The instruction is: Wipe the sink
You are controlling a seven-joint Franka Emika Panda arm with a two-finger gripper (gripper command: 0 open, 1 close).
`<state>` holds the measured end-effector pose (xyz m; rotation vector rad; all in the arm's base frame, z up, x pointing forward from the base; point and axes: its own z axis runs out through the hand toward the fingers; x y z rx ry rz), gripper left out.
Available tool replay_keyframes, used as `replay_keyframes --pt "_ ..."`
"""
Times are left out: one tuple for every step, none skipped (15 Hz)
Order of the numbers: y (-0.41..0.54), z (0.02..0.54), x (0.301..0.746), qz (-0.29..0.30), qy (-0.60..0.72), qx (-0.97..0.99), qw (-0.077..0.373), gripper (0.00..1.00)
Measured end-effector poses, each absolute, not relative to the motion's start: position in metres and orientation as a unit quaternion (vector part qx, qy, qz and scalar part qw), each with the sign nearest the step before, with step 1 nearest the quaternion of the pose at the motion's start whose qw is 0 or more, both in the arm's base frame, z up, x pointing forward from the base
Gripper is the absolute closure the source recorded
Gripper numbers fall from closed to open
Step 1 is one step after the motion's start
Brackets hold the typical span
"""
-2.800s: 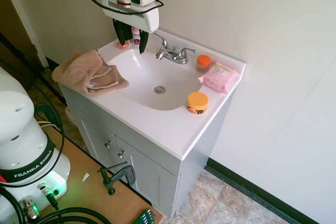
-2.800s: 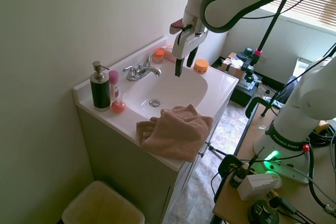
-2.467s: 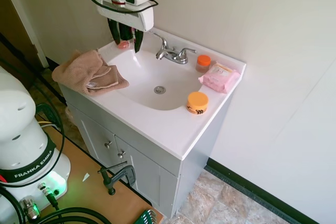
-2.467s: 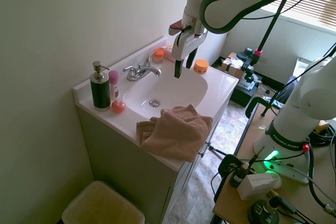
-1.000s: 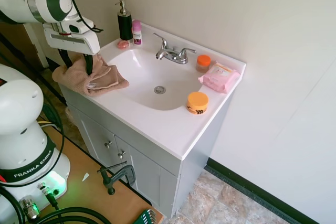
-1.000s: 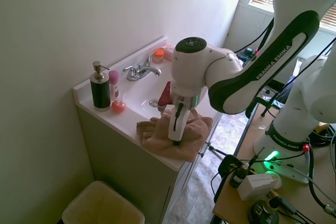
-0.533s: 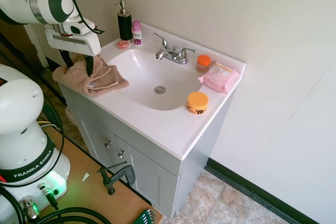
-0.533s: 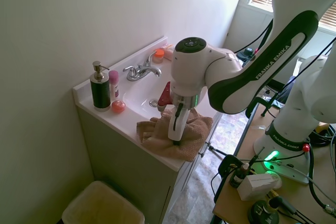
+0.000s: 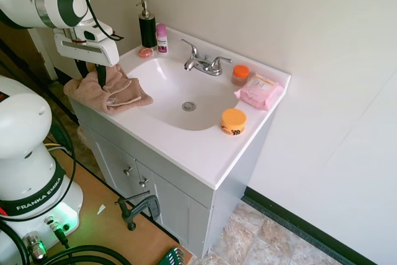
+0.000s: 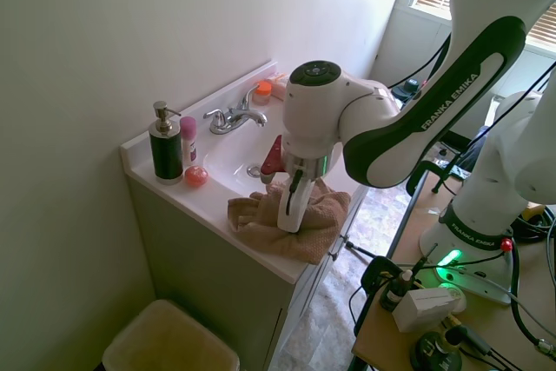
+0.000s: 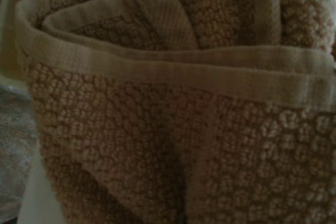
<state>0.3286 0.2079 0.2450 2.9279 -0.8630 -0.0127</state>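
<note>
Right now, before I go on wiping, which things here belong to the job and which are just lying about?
For the job: sink, towel, gripper.

Lying about: soap dispenser, pink bottle, orange-lidded jar, small orange-capped jar, pink wipes pack.

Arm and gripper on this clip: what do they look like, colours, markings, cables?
The arm is glossy white with dark green-black bands at the joints and FRANKA EMIKA lettering along one band. A black cable loops over the wrist. The gripper has a white boxy body with dark, slim jaws below it.
</note>
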Motion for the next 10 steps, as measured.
replay_keyframes --pt "0.209 0.245 0.328 -0.004 -0.282 0.958 0.044 1.0" --pt "0.209 0.246 0.329 -0.005 -0.282 0.958 0.044 1.0" --pt "0.208 0.246 0.329 -0.006 -0.283 0.958 0.043 1.0" --pt "0.208 0.246 0.331 -0.006 -0.286 0.957 0.042 1.0" --pt "0.206 0.247 0.333 -0.007 -0.296 0.954 0.042 1.0" --pt "0.202 0.248 0.337 -0.008 -0.309 0.95 0.042 1.0" --pt "0.196 0.25 0.345 -0.011 -0.329 0.944 0.039 1.0" --pt "0.188 0.252 0.356 -0.016 -0.35 0.936 0.035 1.0" --pt "0.18 0.253 0.37 -0.022 -0.371 0.928 0.03 1.0" --pt "0.173 0.252 0.383 -0.029 -0.391 0.92 0.025 1.0"
